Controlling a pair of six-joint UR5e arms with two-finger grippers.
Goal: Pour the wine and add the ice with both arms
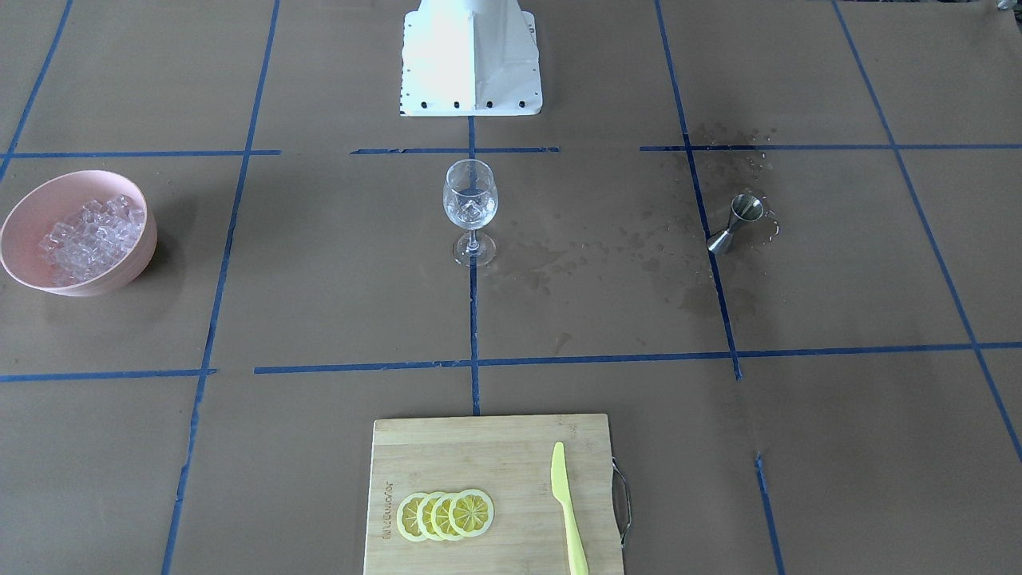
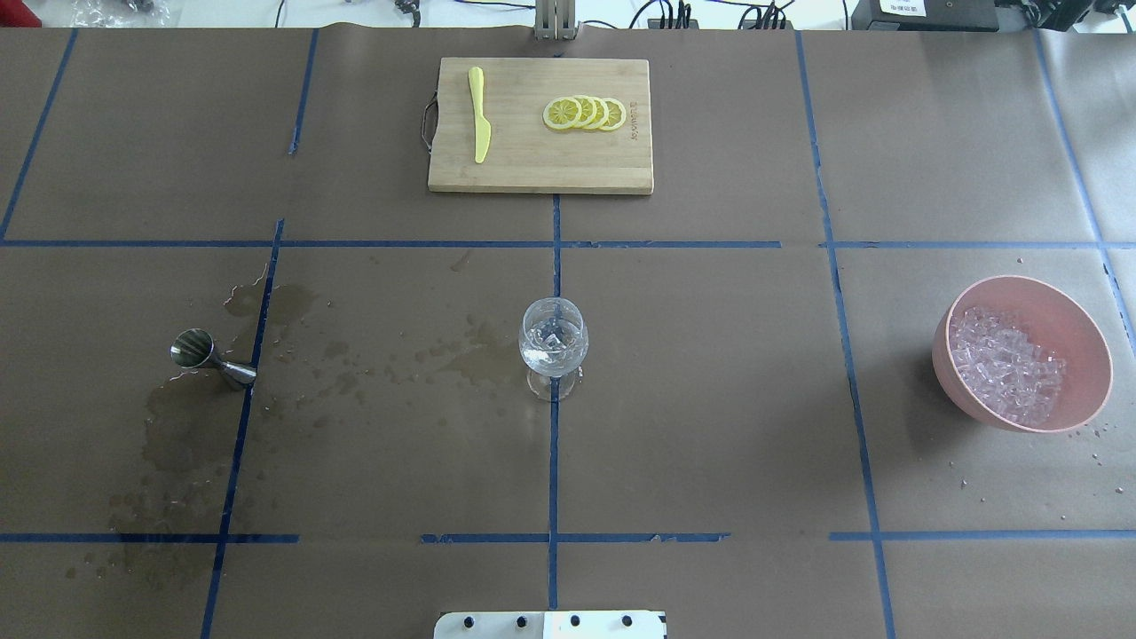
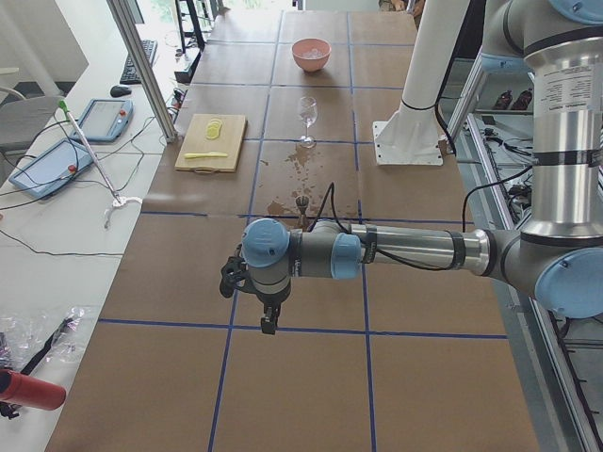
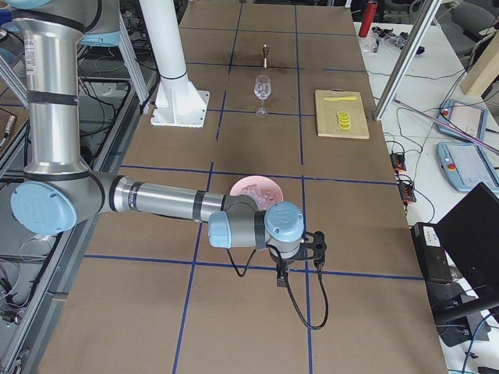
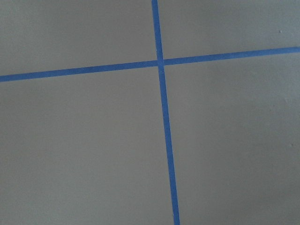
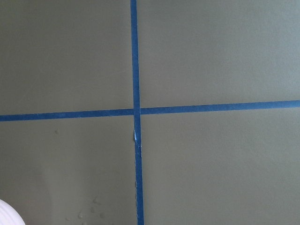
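Observation:
A clear wine glass (image 2: 553,342) stands upright at the table's middle, with a few clear ice cubes (image 1: 471,209) in it; any wine in it is too faint to see. A pink bowl (image 2: 1084,330) heaped with ice (image 2: 1003,366) sits on the robot's right side. A steel jigger (image 2: 209,357) stands on the left side among wet stains. Both arms are over the table, out past the jigger and the bowl. The left gripper (image 3: 267,323) and the right gripper (image 4: 300,271) hang over bare paper; I cannot tell whether they are open or shut.
A bamboo cutting board (image 2: 532,169) with lemon slices (image 2: 584,113) and a yellow knife (image 2: 479,115) lies at the far side. The white base block (image 1: 471,64) is at the near side. Wet patches (image 2: 177,426) darken the paper near the jigger.

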